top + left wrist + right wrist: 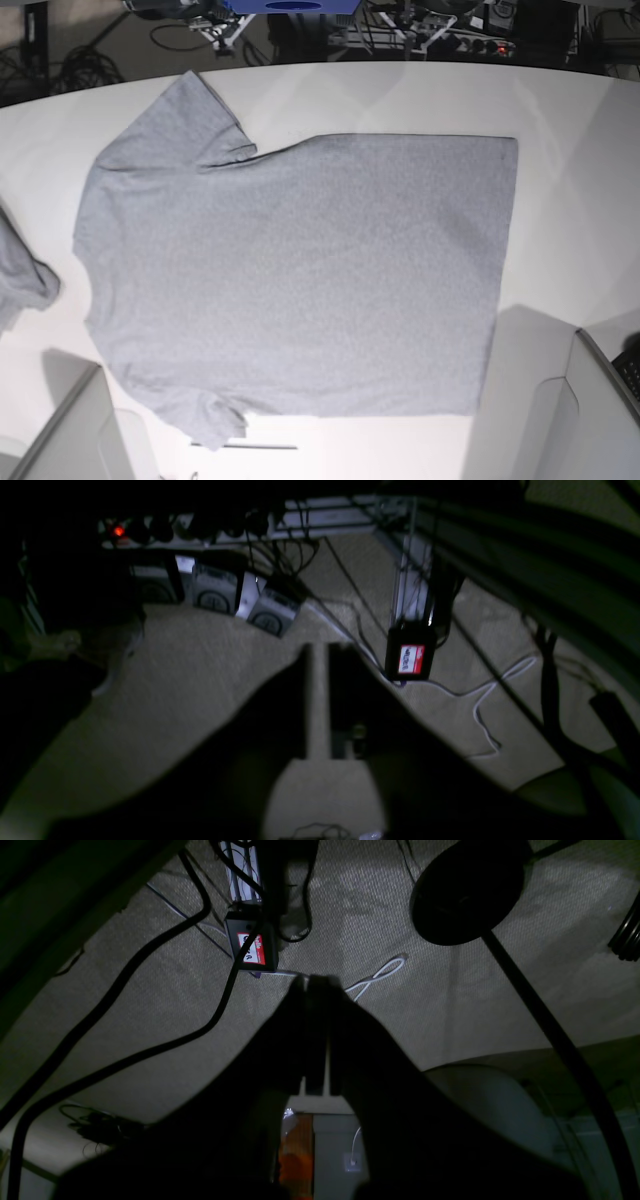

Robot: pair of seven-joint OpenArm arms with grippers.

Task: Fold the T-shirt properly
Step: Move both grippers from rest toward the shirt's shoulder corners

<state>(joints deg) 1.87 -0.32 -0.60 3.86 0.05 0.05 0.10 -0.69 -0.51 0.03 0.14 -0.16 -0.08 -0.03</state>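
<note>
Left gripper [316, 650] pointing down at the floor [200, 680], below the table edge. Dark fingers [280, 700] standing a little apart, with a thin strip of floor showing between them. Nothing held.

Right gripper [314, 982] also pointing down at the floor. Fingers [285, 1030] pressed together, only a hairline between them. Nothing held.

Neither gripper seen from the base view above the table.

Grey cloth [20, 275] cut off by base view's left edge
</note>
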